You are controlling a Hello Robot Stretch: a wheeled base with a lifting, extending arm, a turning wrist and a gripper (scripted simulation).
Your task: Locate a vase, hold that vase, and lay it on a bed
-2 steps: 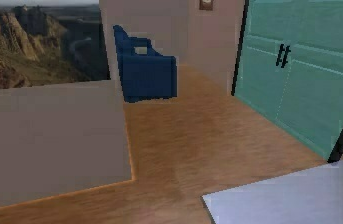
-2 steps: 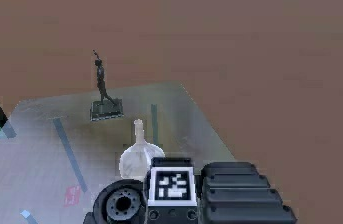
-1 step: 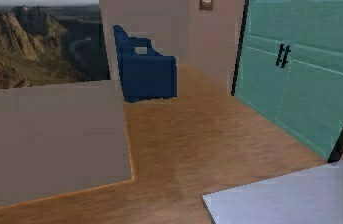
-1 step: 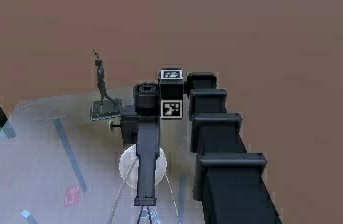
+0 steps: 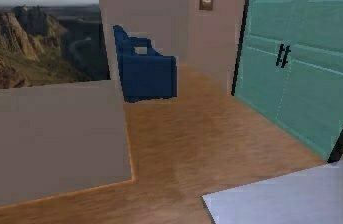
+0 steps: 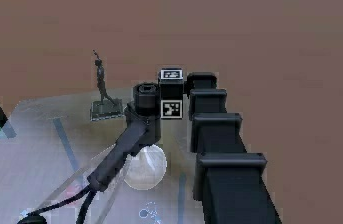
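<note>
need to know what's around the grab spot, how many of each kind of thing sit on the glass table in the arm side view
statuette: 1
pale round vase: 1
total: 2
small mark near the bottom edge: too small to tell, not counted

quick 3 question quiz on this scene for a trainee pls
1. True or false: the armchair is red.
2. Which stands on the glass table? A) lamp B) statuette C) book
3. Fill in: the round thing on the table by the claw is ___ in colour.
Key: 1 false, it is blue. 2 B. 3 white.
</note>
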